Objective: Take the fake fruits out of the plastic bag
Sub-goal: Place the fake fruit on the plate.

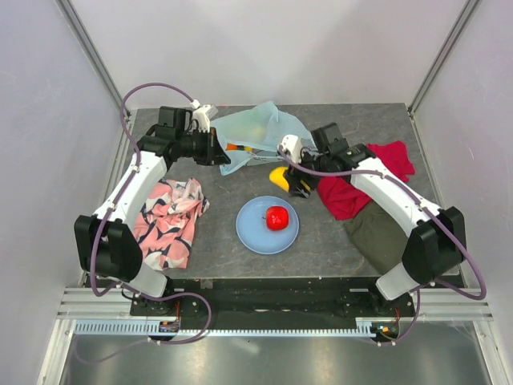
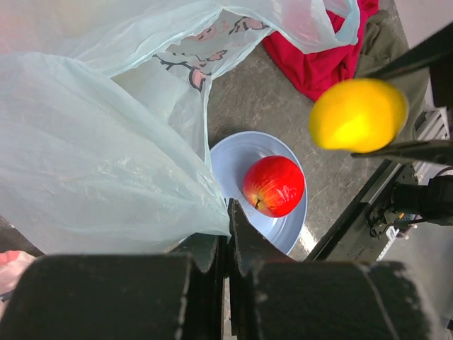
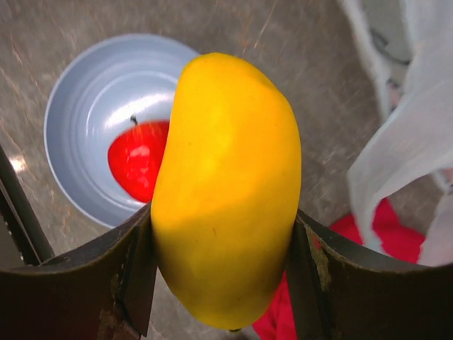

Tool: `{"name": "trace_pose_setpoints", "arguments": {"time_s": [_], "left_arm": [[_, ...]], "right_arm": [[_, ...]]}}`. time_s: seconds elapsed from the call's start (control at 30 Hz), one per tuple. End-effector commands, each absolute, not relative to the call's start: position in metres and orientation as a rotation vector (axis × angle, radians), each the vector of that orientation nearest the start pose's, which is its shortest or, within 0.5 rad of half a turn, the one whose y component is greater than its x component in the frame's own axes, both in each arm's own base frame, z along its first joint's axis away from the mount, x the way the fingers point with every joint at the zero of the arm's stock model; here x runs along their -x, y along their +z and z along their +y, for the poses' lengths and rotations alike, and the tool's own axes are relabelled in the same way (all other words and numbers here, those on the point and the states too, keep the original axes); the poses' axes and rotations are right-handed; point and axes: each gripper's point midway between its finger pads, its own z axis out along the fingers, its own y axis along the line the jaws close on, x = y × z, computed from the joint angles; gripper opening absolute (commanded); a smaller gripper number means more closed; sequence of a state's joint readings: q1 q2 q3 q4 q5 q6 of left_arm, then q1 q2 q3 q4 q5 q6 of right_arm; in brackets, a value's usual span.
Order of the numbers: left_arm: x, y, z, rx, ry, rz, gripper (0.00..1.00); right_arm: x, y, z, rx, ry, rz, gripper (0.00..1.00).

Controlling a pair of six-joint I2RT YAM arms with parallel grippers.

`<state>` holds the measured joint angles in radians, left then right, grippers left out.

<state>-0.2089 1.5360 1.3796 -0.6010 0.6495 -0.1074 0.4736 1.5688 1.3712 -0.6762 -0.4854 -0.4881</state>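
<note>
The pale-blue plastic bag [image 1: 258,128] lies at the back middle of the table, with a faint yellowish shape showing through it. My left gripper [image 1: 220,152] is shut on the bag's edge [image 2: 92,163], jaws closed together [image 2: 230,212]. My right gripper [image 1: 288,181] is shut on a yellow fruit [image 1: 278,178], held above the table just beyond the plate; the fruit fills the right wrist view [image 3: 226,191] and shows in the left wrist view [image 2: 357,115]. A red apple [image 1: 277,217] sits on the light-blue plate [image 1: 248,233].
A pink patterned cloth [image 1: 168,216] lies at the left front. A red cloth [image 1: 353,192] on an olive cloth [image 1: 377,233] lies under the right arm. Grey walls and frame posts enclose the table.
</note>
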Motion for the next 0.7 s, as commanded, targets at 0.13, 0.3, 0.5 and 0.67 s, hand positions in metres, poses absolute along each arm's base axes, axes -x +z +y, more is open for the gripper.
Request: {"name": "trace_pose_setpoints", "arguments": {"time_s": [0.13,0.3,0.5,0.67], "left_arm": [[-0.358,0.246,-0.183,-0.485,-0.859,2.171,0.02],[-0.355,0.247,-0.181,-0.490,-0.848,2.166,0.02],[-0.354,0.243,-0.180,-0.495,-0.835,2.173,0.02],[-0.356,0.243,-0.179,-0.498,-0.823,2.173,0.02]], "right_arm": [[-0.300,0.130,0.210,1.357,0.503,2.140,0.42],[-0.320,0.104,0.207,1.320,0.424,2.196,0.40],[-0.319,0.086,0.231,1.351,0.476,2.233,0.39],[-0.309,0.080,0.255,1.410,0.516,2.217,0.39]]}}
